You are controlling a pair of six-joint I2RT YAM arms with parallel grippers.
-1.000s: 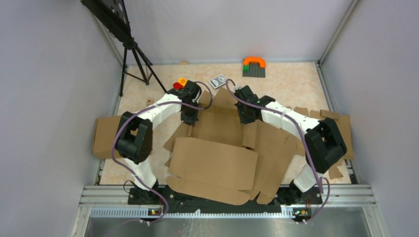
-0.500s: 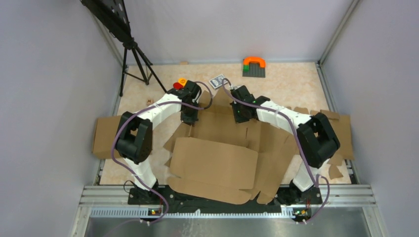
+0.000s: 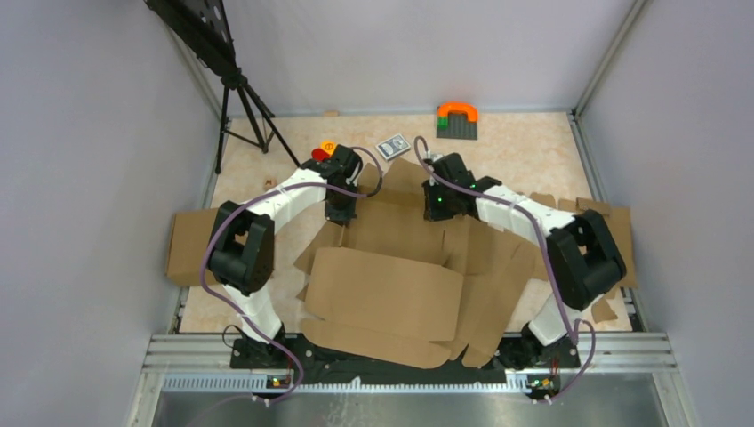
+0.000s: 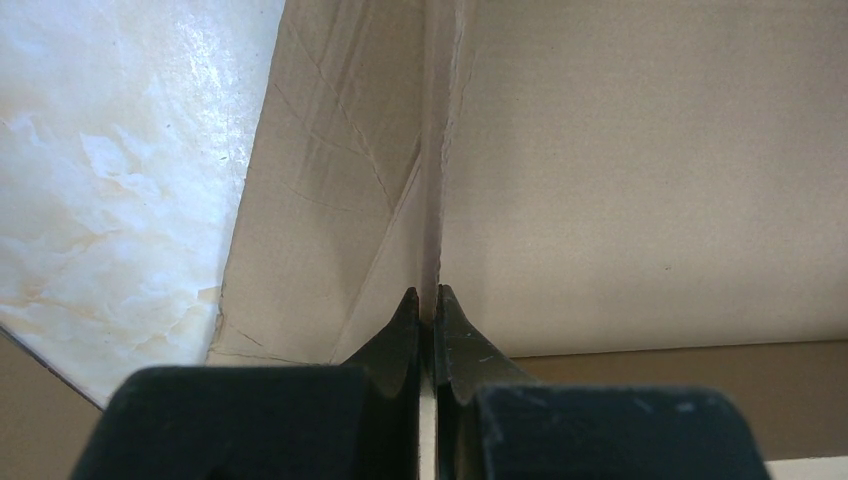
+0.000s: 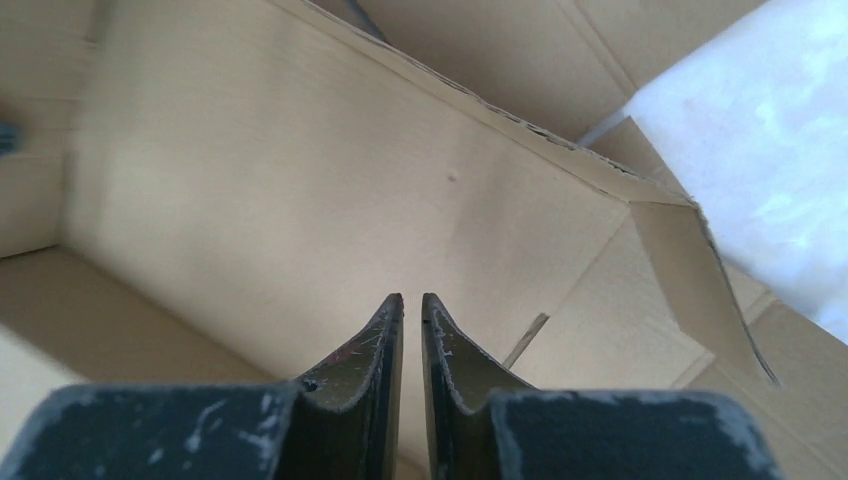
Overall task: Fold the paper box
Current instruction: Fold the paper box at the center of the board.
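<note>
While the paper box (image 3: pixel 382 294) sprawls across the table's (image 3: pixel 525 151) near middle, bare marble lies beyond its far edge. Left wrist: left gripper (image 4: pixel 427 297) pinches an upright box wall's edge. Right wrist: right gripper (image 5: pixel 412 298), barely parted, hangs over cardboard, gripping nothing.

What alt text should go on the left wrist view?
The left gripper is shut on the thin edge of a paper box wall, seen edge-on and running up the middle of the frame. Brown cardboard panels spread to both sides of that edge; a pale marbled table shows at left.
</note>
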